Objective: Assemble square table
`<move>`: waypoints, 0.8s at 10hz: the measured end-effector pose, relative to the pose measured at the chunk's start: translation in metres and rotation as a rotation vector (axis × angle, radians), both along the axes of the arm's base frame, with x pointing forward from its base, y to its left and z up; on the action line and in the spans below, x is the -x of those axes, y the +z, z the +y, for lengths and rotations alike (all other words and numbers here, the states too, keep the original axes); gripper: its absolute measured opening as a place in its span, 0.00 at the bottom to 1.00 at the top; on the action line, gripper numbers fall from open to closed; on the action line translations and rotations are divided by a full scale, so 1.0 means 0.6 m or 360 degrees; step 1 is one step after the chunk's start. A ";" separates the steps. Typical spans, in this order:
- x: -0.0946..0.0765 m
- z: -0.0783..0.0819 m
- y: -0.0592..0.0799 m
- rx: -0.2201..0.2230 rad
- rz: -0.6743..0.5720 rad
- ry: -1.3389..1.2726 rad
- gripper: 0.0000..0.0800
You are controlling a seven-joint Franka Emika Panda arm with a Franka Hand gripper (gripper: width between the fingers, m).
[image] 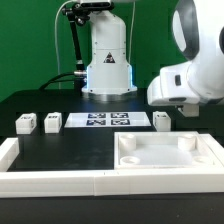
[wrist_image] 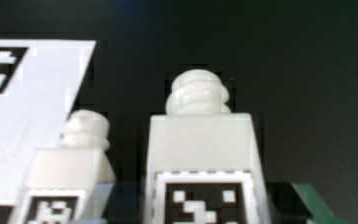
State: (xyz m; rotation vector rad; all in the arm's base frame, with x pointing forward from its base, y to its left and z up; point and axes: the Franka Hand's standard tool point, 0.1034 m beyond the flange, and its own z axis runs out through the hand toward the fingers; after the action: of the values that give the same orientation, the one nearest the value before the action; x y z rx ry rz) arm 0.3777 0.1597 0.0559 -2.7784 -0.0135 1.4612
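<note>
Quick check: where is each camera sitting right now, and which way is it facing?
Exterior view: off the arm, faces the robot base across the black table; sees tabletop, three legs, marker board; the arm's white links show.
Wrist view: on the wrist, close on two upright legs; no fingers clearly visible.
Shared: the marker board and legs, which ones unclear.

Open worktop (image: pixel 65 148) gives passage between the back row and the front bar (image: pixel 50 181). Back row obstructs: outer leg (image: pixel 24 123), second leg (image: pixel 50 122) just beside it, flat marker board (image: pixel 105 121), third leg (image: pixel 162 121) under the arm (image: pixel 190 75). Tabletop (image: pixel 165 175) fills the exterior view's front right. Wrist view: near leg (wrist_image: pixel 202 160) and far leg (wrist_image: pixel 69 165), narrow gap between.
</note>
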 end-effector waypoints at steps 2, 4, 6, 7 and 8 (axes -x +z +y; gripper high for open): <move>0.007 -0.004 0.014 0.0003 -0.0032 0.0001 0.36; -0.008 0.001 0.003 -0.0009 -0.0158 -0.0014 0.36; -0.036 -0.008 0.014 -0.0061 -0.0403 -0.0016 0.36; -0.059 -0.013 0.029 -0.0079 -0.0517 -0.0025 0.36; -0.072 -0.019 0.042 -0.0091 -0.0611 -0.0033 0.36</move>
State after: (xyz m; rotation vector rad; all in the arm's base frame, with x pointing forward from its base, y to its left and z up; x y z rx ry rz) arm 0.4208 0.1486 0.0809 -2.9506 -0.0260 0.8869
